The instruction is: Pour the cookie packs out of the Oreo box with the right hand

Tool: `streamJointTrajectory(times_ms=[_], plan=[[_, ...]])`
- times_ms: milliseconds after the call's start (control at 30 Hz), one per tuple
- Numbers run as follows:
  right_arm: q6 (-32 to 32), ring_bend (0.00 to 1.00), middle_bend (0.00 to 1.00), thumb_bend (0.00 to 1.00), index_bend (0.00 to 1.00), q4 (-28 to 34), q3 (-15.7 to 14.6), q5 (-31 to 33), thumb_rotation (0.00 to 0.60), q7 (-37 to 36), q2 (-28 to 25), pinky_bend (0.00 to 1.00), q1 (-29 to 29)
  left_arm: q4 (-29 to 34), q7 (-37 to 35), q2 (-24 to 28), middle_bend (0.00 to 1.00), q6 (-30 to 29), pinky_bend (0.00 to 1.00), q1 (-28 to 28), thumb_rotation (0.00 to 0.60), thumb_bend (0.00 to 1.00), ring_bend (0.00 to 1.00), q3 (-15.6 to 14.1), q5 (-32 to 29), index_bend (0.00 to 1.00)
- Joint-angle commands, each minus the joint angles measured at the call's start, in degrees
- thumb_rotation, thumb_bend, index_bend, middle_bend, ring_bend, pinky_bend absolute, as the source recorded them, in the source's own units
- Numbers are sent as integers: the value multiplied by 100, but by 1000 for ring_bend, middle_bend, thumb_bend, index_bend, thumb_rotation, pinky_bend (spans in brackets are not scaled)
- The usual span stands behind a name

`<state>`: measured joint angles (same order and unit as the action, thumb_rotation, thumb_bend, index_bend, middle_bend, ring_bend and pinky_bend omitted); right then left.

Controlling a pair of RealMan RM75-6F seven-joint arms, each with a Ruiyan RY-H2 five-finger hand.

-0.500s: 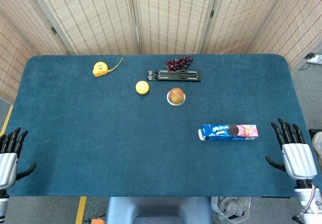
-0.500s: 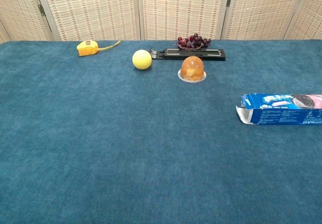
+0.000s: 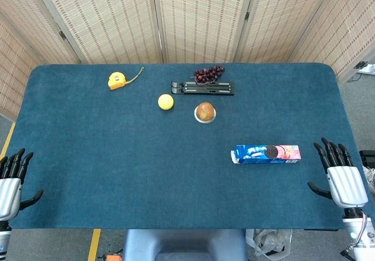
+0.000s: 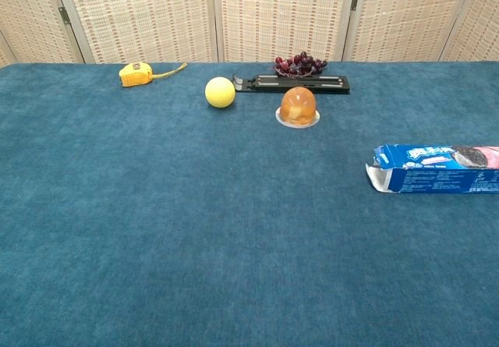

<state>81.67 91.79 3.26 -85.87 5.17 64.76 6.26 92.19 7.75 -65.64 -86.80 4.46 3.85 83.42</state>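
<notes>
The Oreo box (image 3: 266, 153) lies flat on the blue table, long side left to right, its open flap end facing left (image 4: 378, 177). No cookie packs show outside it. My right hand (image 3: 340, 179) hovers at the table's near right edge, just right of the box and apart from it, fingers spread and holding nothing. My left hand (image 3: 12, 182) sits at the near left edge, fingers apart and empty. The chest view shows the box (image 4: 437, 168) but neither hand.
At the back lie a yellow tape measure (image 3: 118, 80), a yellow ball (image 3: 166, 101), an orange jelly cup (image 3: 204, 112), a black bar (image 3: 203, 88) and purple grapes (image 3: 209, 73). Woven screens stand behind the table (image 3: 117, 167).
My right hand has shifted slightly toward the left and up at the table edge. Nothing else has moved.
</notes>
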Motion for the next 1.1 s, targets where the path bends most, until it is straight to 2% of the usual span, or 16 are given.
streamJointTrajectory(times_ms=[33, 167, 300, 467, 700, 900, 1100], plan=[[-468, 0, 0, 218, 0, -201, -42, -55, 600, -223, -178, 0, 250, -33, -94, 22, 1, 17, 27, 4, 600, 230, 70, 25, -35, 0], [-1083, 5, 0, 218, 0, -685, 24, -18, 600, -486, -350, 0, 641, -38, -103, 39, 1, 104, 25, 43, 600, 231, 70, 39, -81, 0], [-1525, 41, 22, 218, 28, -1493, 72, -23, 600, -997, -246, 0, 969, -25, 55, -5, 1, 184, 21, 87, 600, 231, 70, 66, -174, 0], [-1871, 113, 120, 218, 161, -2407, -8, -216, 600, -1831, 127, 35, 1280, 1, 87, -5, 1, 328, 21, 137, 600, 231, 70, 111, -345, 0], [-2501, 143, 141, 218, 186, -3369, -155, -324, 600, -2826, 723, 67, 1716, -8, 111, -6, 1, 361, 21, 158, 600, 231, 72, 69, -301, 0], [-2803, 148, 142, 218, 187, -3876, -296, -504, 600, -3372, 1133, 75, 2047, -16, 43, 9, 1, 363, 21, 164, 600, 231, 73, 72, -301, 0], [-2850, 159, 148, 218, 211, -4110, -387, -553, 600, -3416, 1345, 76, 2170, -35, 25, 15, 1, 370, 21, 169, 600, 231, 78, 59, -290, 0]])
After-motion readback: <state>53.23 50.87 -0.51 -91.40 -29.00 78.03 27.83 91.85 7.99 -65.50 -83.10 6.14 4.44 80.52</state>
